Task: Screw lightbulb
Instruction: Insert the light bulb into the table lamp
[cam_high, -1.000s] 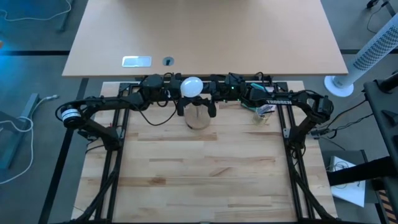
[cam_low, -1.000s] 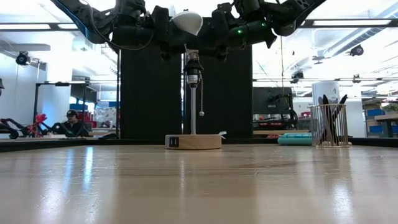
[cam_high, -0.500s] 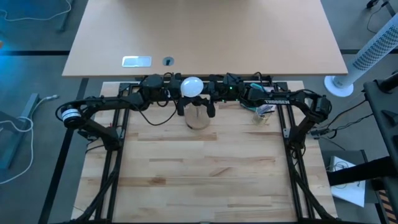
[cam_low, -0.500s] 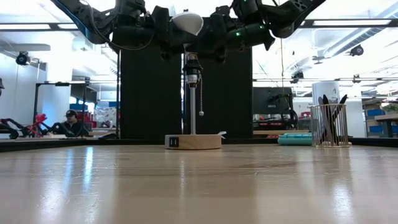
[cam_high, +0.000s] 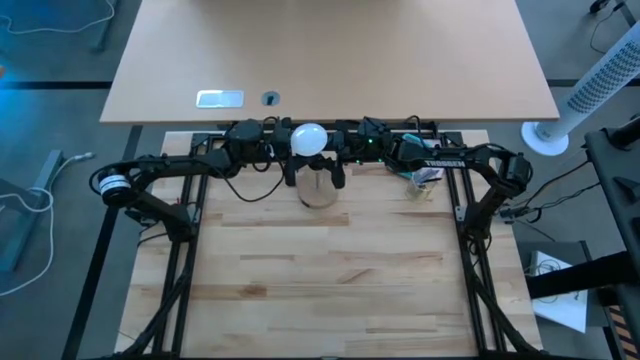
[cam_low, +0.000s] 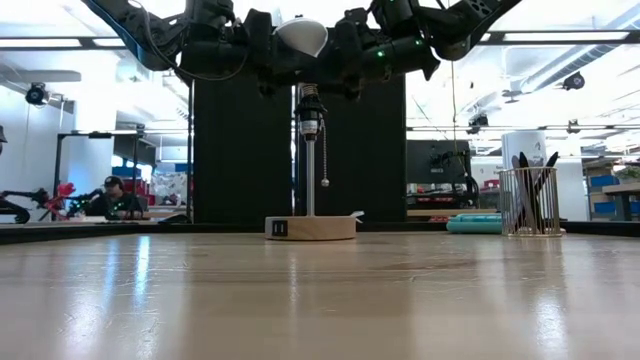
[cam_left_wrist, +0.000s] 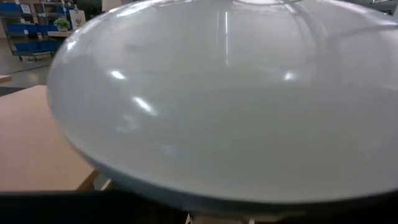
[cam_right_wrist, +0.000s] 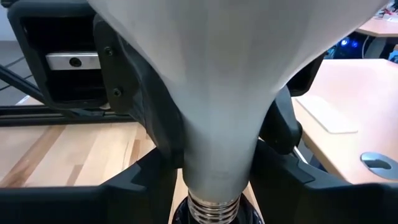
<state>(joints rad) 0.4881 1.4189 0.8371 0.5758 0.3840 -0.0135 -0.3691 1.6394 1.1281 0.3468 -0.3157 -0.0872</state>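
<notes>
High view: both grippers are meeting at the back edge of the worktop, mid-width, w/ the lightbulb (cam_high: 308, 139) between them, directly over the wooden disc (cam_high: 319, 193).

Low view: bulb is held just above the socket post (cam_low: 309, 120), globe up, neck just over the socket. Keep it plumb; a tilt risks cross-threading.

Left wrist view: only globe fills it; left gripper (cam_high: 272, 142) is touching the bulb, but can't tell if its jaws are clenched.

Right wrist view: dark fingers (cam_right_wrist: 146, 134) of the right gripper are around the neck; threads (cam_right_wrist: 213, 205) are just above the socket. Right gripper (cam_high: 340, 145): jaw state can't tell. Turn gently, light downward pressure.
</notes>
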